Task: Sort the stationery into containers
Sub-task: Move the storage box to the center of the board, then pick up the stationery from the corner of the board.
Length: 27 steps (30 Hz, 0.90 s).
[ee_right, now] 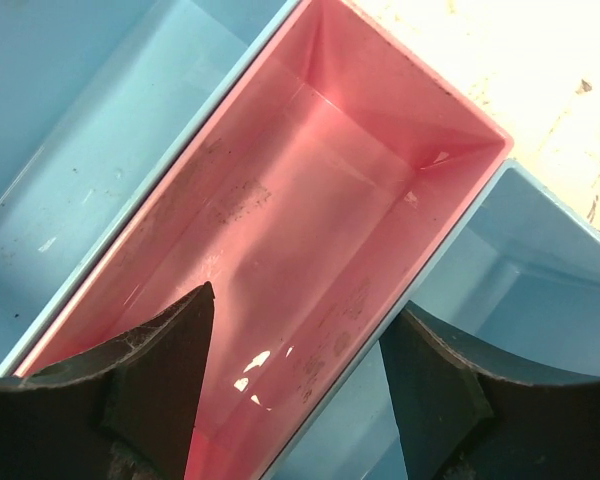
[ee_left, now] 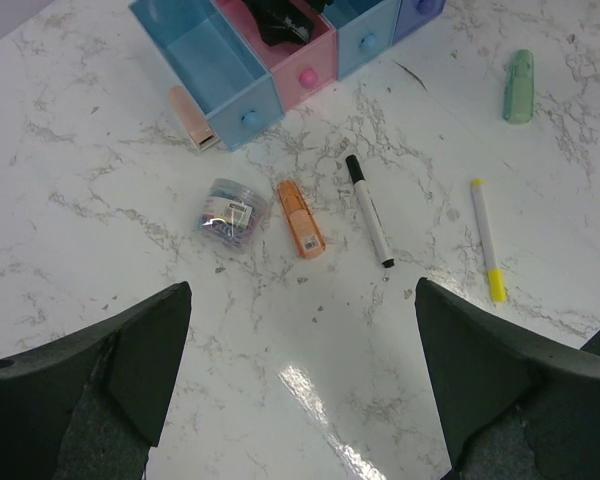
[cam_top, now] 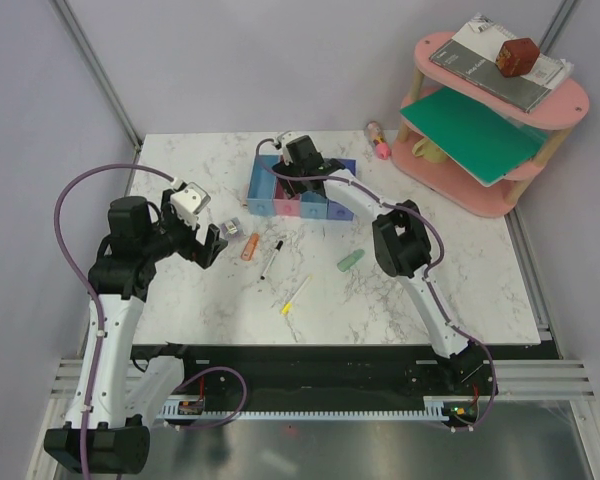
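The containers (cam_top: 323, 208) are a joined row of bins: light blue (ee_left: 215, 65), pink (ee_left: 315, 62), blue (ee_left: 365, 25) and periwinkle (ee_left: 420, 8). My right gripper (cam_top: 296, 175) hangs open over the pink bin (ee_right: 310, 180), whose floor shows nothing on it; nothing is between its fingers (ee_right: 150, 390). Loose stationery lies on the marble: a pink eraser (ee_left: 190, 117) against the light blue bin, an orange highlighter (ee_left: 300, 218), a black-white pen (ee_left: 369, 210), a white marker with yellow ends (ee_left: 487, 240) and a green highlighter (ee_left: 519, 86). My left gripper (ee_left: 300, 380) is wide open and empty, high above the table.
A small clear jar (ee_left: 230, 213) of coloured clips stands left of the orange highlighter. A pink round shelf (cam_top: 555, 115) with books and a red block sits at the back right, a small pink bottle (cam_top: 379, 142) beside it. Grey walls close off the table's left and back.
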Each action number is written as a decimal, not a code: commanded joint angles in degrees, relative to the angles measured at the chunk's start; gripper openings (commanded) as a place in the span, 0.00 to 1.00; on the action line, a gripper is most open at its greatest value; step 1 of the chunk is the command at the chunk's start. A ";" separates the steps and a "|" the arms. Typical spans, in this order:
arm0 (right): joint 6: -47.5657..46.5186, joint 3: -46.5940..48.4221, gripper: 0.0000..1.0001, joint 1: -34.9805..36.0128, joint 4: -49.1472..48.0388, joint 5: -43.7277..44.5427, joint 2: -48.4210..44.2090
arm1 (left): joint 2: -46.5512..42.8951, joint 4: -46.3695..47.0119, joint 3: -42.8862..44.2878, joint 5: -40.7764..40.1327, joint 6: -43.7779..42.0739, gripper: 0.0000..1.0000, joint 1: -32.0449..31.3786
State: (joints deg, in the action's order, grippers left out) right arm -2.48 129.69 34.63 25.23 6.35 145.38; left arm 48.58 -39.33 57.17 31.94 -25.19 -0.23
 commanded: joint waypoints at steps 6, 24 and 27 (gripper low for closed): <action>-3.93 -5.22 0.80 1.05 -2.47 2.53 -7.12 | -0.77 0.22 -1.27 2.42 -1.44 1.00 0.14; -11.84 -21.69 0.88 -8.43 -1.94 4.20 -27.81 | 0.73 2.15 -0.92 1.28 1.11 1.00 0.14; -14.21 -16.25 0.88 -12.12 -1.24 3.85 -22.89 | 1.52 2.15 -0.22 1.19 0.85 1.00 0.14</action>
State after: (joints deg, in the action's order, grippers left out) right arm -13.37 107.79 27.18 22.94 9.98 115.66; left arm 49.39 -38.87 55.86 33.10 -24.73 -0.23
